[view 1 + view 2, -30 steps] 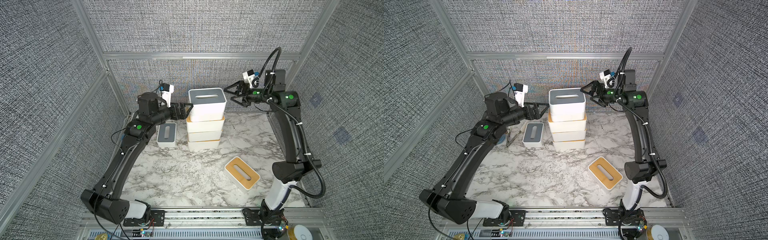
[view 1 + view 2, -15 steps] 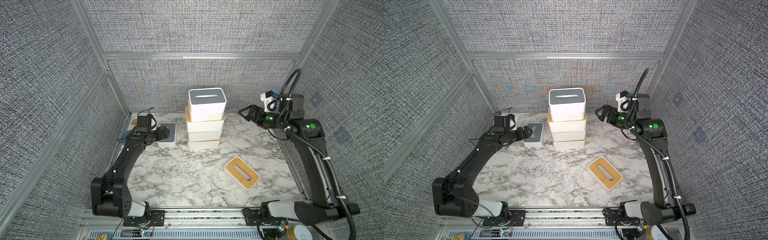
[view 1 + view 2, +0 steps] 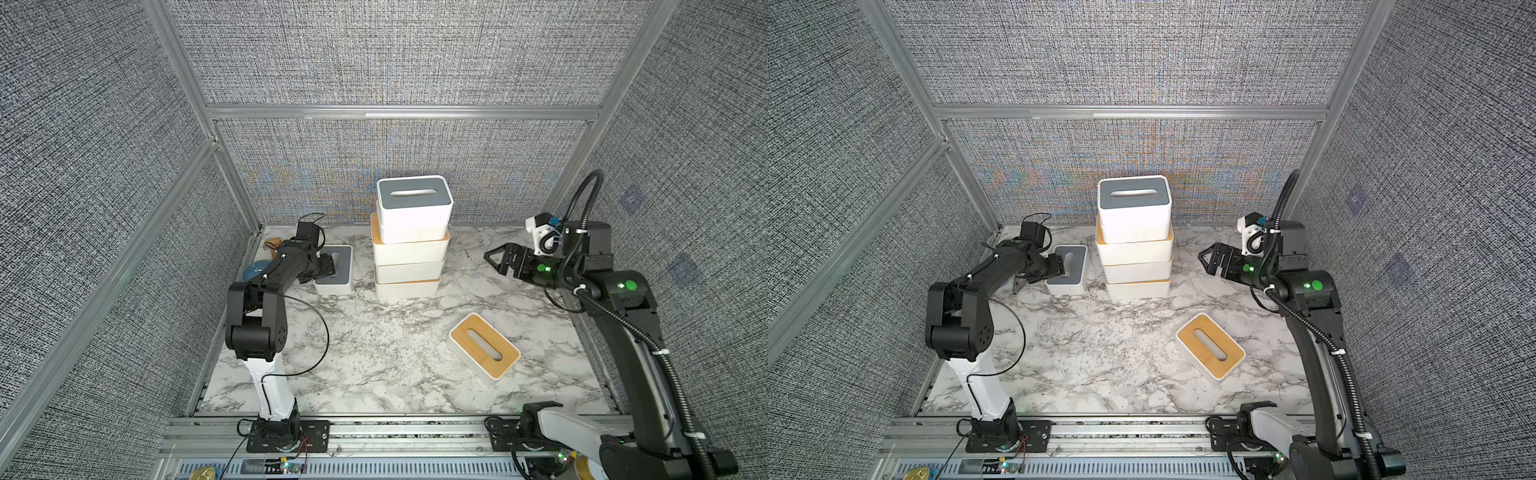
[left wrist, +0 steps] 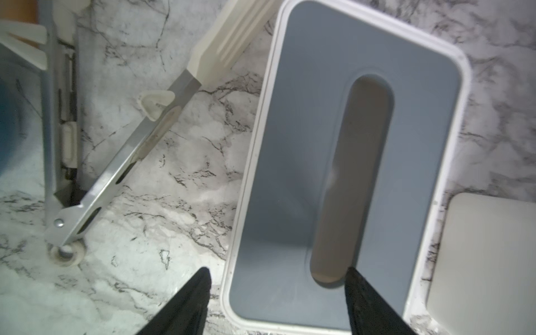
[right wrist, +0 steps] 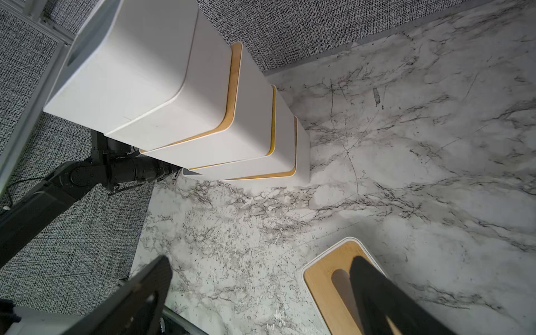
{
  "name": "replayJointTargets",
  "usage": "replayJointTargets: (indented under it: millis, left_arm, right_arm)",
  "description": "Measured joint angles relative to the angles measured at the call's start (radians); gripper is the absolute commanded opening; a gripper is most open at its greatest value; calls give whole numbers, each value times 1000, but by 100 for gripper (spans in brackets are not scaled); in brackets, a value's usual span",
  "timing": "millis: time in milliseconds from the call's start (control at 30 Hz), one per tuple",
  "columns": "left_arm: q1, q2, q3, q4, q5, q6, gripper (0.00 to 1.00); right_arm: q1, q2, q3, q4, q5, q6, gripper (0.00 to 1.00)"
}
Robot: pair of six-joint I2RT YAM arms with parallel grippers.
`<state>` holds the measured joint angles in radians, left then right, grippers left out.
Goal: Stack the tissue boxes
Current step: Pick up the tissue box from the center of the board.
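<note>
My left claw [image 4: 277, 272]: half-wide, straddling a side wall of the grey-lidded box [image 4: 290, 145], one tip at the slot, one outside. I judge this sets up a wall pinch for lifting; not tight yet. Box on table [image 3: 374, 353], just beside the stack [image 3: 409, 249]. Right claw [image 3: 494, 259] wide, empty.

Left tool [image 4: 277, 271] sits low, jaws parted; right tool [image 3: 493, 257] hovers wide.

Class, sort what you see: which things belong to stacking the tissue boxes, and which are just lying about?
Belong to the job: stack of boxes, grey-lidded box, tan-lidded box.
Lying about: blue bowl, metal tongs.
</note>
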<state>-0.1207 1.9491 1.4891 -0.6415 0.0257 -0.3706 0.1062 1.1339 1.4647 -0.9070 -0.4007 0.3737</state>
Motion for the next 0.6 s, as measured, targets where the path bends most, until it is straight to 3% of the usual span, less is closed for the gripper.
replayJointTargets:
  millis: [300,600]
  left_arm:
    - [5,95,84,-29,-30,10,70]
    - [5,120,108,-29,-25,15,58]
  right_arm:
    - [0,11,-26,0,-44,-5,99]
    - [0,10,-40,0,-56,-5,99]
